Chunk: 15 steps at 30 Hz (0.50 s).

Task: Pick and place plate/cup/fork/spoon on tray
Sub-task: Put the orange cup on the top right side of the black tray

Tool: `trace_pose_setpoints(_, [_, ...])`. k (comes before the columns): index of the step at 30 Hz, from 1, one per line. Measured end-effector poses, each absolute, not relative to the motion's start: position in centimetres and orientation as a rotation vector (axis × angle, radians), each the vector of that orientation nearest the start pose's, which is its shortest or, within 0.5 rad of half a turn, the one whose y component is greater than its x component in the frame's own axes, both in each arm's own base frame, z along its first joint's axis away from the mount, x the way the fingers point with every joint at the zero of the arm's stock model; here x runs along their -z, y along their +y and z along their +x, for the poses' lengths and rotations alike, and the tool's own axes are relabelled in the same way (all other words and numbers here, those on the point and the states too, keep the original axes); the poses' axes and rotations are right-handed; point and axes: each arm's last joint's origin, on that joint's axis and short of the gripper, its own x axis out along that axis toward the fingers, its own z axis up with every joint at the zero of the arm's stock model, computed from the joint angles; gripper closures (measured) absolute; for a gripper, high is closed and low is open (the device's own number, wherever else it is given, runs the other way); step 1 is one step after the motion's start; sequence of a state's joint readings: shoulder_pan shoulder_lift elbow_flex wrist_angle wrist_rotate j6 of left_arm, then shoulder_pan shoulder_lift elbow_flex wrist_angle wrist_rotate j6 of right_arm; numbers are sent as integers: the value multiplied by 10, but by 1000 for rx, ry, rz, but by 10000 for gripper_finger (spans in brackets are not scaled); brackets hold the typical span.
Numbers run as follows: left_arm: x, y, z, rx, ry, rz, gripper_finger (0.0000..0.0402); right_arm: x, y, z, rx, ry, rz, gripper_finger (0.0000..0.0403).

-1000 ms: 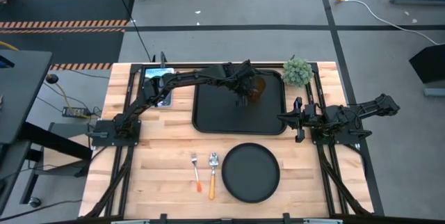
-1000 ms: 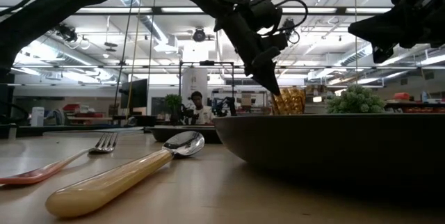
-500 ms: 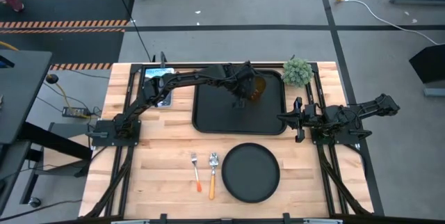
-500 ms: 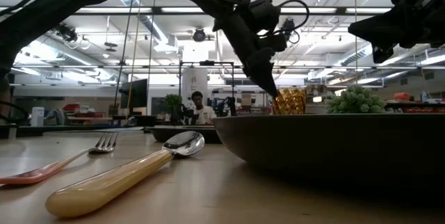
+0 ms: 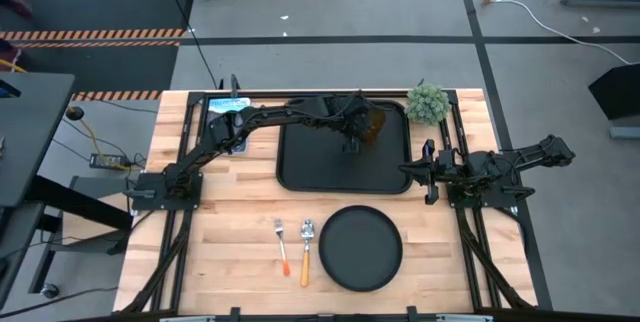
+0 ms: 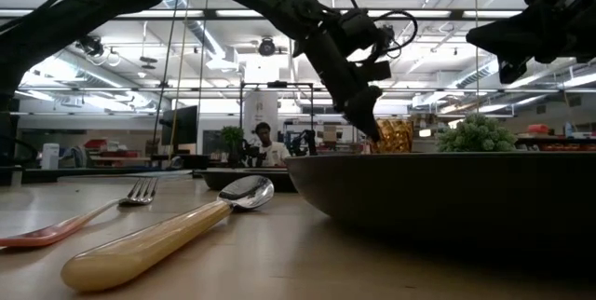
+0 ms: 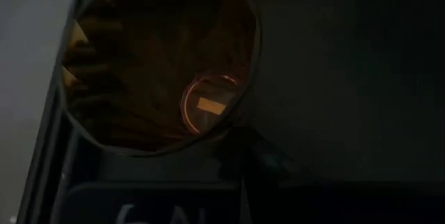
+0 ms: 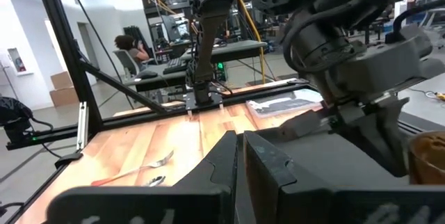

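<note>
At lower centre of the high view, the plate (image 5: pixel 360 248), spoon (image 5: pixel 306 251) and fork (image 5: pixel 282 244) wait on the table. Farther up, the cup (image 5: pixel 367 125) stands in the tray (image 5: pixel 300 167). The left gripper (image 5: pixel 352 140) has drifted closer; its grip cannot be told. The right gripper (image 5: pixel 428 172) waits, pinched together.

Amber cup (image 5: pixel 367 125) upright in tray (image 5: pixel 310 167) far-right corner; plate (image 5: pixel 360 248), fork (image 5: pixel 282 244), spoon (image 5: pixel 306 252) on table.

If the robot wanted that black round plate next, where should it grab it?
Probably by the raised rim. The plate lies flat on the wood in front of the tray, so a hand coming straight down could pinch its edge. The right hand waits closest; the rim's near side toward that arm looks clear.
</note>
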State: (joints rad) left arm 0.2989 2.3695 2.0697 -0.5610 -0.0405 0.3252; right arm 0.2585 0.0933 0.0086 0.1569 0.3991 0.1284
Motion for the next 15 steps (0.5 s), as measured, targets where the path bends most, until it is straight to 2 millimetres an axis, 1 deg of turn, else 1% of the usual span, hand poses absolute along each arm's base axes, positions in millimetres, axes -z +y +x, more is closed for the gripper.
trace_pose_setpoints(7, [-206, 157, 507, -192, 802, 218, 392, -174, 15, 100, 136, -78, 152, 369])
trace_pose_setpoints(9, [-204, 159, 511, -194, 770, 242, 392, -174, 15, 100, 136, -78, 152, 369])
trace_pose_setpoints(13, [-198, 159, 512, -193, 788, 249, 392, -174, 15, 100, 135, -78, 152, 369])
trace_pose_setpoints(15, [-195, 159, 509, -187, 827, 243, 392, -175, 15, 100, 135, -83, 153, 369])
